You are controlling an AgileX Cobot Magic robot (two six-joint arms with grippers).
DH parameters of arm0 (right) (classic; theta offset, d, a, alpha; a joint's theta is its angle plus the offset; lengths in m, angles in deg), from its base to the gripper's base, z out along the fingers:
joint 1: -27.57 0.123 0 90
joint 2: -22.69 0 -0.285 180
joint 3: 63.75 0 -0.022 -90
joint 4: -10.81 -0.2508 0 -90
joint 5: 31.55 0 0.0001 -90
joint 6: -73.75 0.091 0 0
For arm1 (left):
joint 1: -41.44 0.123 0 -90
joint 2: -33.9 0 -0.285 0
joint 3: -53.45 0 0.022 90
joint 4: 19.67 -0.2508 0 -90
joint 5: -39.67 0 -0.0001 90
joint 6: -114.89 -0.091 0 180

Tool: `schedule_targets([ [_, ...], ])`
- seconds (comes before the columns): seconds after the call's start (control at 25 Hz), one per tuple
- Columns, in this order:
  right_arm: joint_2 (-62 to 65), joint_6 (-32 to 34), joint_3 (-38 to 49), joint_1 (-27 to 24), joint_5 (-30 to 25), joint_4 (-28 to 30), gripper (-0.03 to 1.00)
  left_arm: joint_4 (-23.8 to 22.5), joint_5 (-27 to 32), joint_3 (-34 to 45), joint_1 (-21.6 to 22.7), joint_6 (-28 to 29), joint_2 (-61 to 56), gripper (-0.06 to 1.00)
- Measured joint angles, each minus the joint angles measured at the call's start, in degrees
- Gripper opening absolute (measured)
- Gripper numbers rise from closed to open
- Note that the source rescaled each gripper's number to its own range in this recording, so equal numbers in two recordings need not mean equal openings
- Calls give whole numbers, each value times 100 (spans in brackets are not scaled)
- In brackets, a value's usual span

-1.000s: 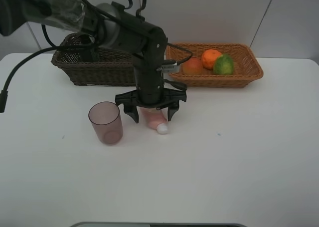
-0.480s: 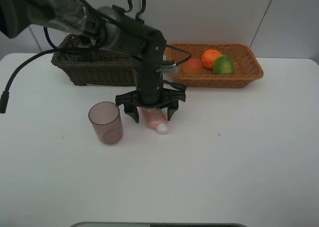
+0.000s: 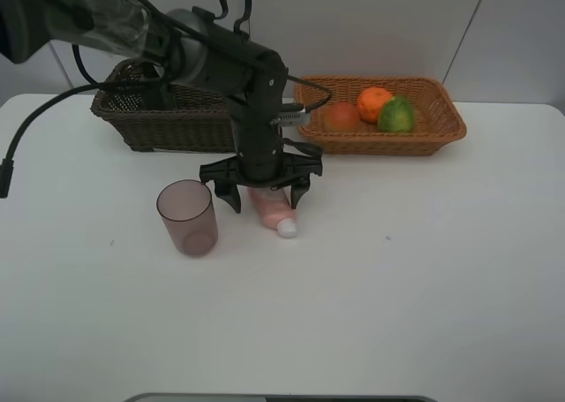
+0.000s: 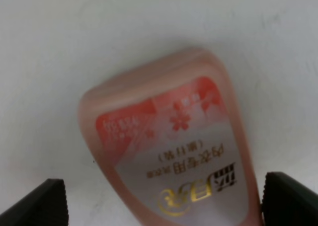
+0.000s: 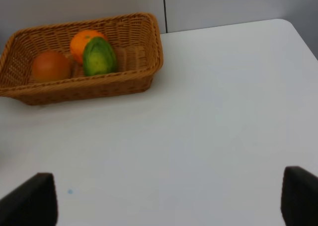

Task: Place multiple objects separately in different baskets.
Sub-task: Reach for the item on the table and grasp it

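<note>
Pink tube (image 3: 275, 215) under our left tool (image 3: 267, 203), jaws spread wide.
We straddle it to pinch; contact seems absent.

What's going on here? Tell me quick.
The left gripper, jaws open, hovers over the pink tube lying on the table, one finger on each side; nothing is gripped yet. The mauve cup stands beside it. The orange, peach and green fruit sit in the tan basket. The right gripper is open and holds nothing.

Pink tube (image 4: 174, 151), red label (image 4: 149, 117); mauve cup (image 3: 187, 218); tan woven basket (image 3: 446, 133); dark brown basket (image 3: 168, 133)
</note>
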Motion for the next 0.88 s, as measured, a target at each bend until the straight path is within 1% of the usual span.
schedule_targets([
  [0.2,0,0,0,0,0,0,100,0,-81,0,6,0,107,100],
  [0.32,0,0,0,0,0,0,100,0,-106,0,6,0,112,96],
  [0.4,0,0,0,0,0,0,100,0,-120,0,27,0,112,88],
  [0.48,0,0,0,0,0,0,100,0,-124,0,27,0,112,71],
  [0.52,0,0,0,0,0,0,100,0,-124,0,27,0,112,65],
  [0.88,0,0,0,0,0,0,100,0,-135,0,39,0,112,64],
])
